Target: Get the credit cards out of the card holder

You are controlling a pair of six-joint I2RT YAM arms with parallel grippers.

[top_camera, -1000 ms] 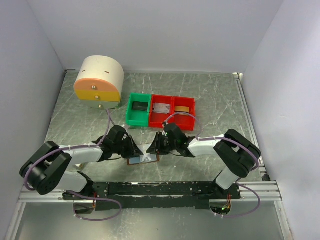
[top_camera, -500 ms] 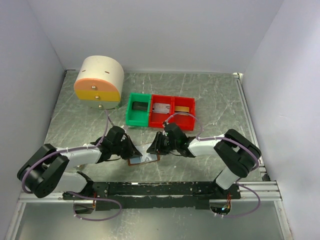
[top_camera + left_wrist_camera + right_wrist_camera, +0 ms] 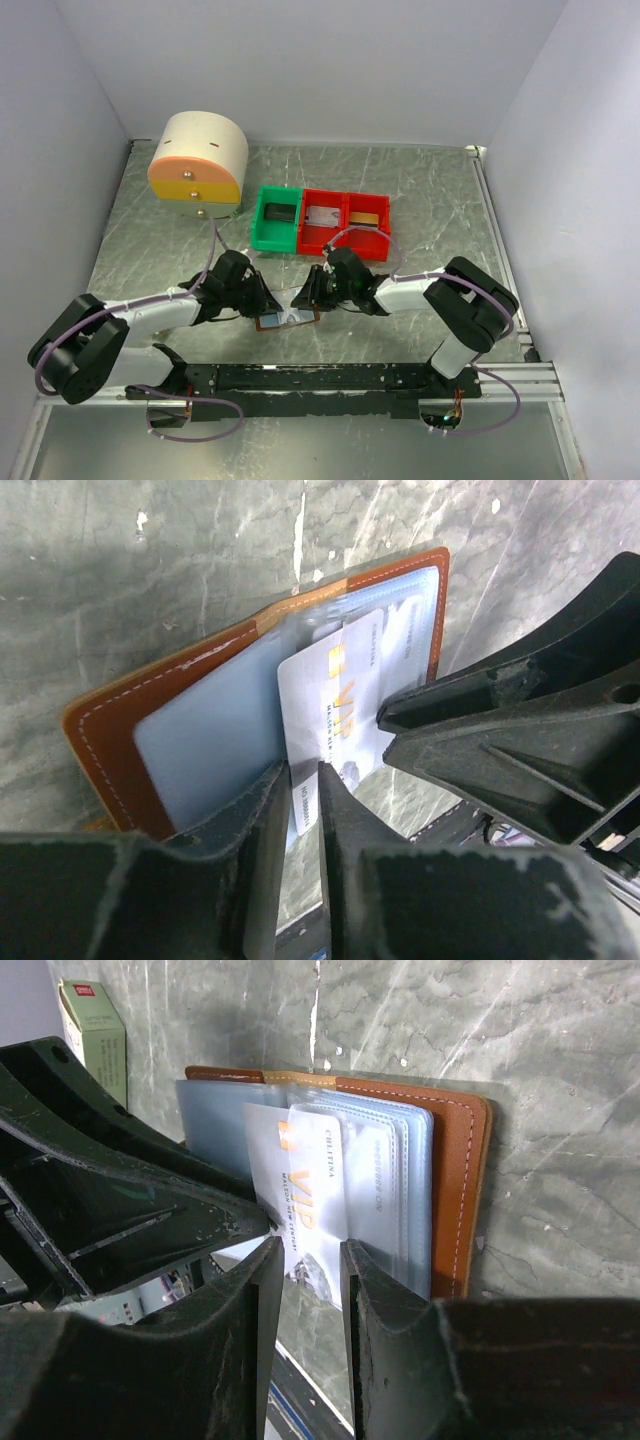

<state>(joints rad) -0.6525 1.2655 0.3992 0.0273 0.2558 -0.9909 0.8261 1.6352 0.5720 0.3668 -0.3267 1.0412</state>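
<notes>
**Q:** Top view: where do your two end effectors stand?
**A:** Both reach inward, low over the table (image 3: 430, 190). The card holder (image 3: 285, 320) lies open just below and between the left gripper (image 3: 268, 303) and the right gripper (image 3: 306, 295). At this size you cannot read how far either one is parted.

**Q:** Left wrist view?
**A:** Your left fingers (image 3: 270, 810) stand narrow. Ahead of the tips, a white card (image 3: 335, 705) (gold "VIP" lettering) juts from the pale-blue panel (image 3: 205, 745) of the card holder. The card's near edge runs into the slot between the tips, but you cannot tell whether they clamp it. The right gripper's black tips come in from the right and meet the card's right edge.

**Q:** Right wrist view?
**A:** Your right fingers (image 3: 260, 1290) are also narrowly parted, and the same card's lower end shows in the gap. You cannot tell whether they grip it. The card holder's brown cover lies flat on the table, ahead and to the right of the tips. The left gripper reaches in from the left, its tip at the card's edge. A small box (image 3: 95, 1030) stands beyond it, to the upper left.
</notes>
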